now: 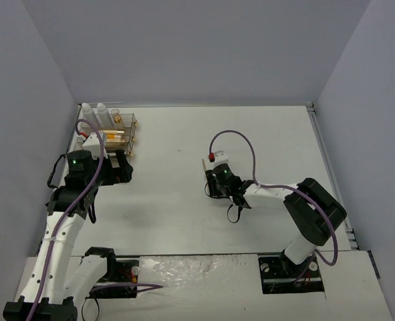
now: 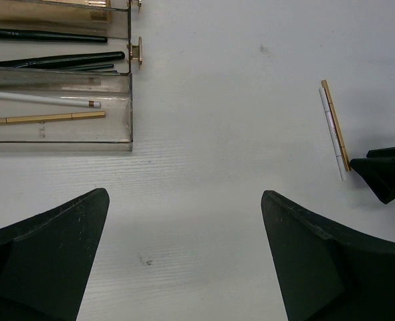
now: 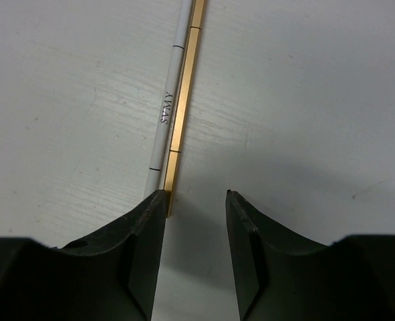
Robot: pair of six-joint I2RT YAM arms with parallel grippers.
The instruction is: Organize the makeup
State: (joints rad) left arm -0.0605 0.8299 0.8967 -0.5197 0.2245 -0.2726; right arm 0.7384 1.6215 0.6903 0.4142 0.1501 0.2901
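The white pencil (image 3: 165,114) and gold stick (image 3: 184,100) lie side by side on the table (image 3: 304,100). Their ends are just at one fingertip of the right gripper (image 3: 196,194), outside its parted, empty jaws. The left gripper (image 2: 185,194) stands wide apart.

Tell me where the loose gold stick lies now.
In the right wrist view the gold stick lies on the table beside the white pencil, its near end by a fingertip of the right gripper.

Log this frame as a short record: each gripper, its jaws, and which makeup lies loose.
left gripper: jaws wide open, empty, near the acrylic organizer
right gripper: jaws apart, nothing between; stick ends at one fingertip, outside the gap
loose: white pencil and gold stick, side by side
stored: black brushes, thin sticks in organizer
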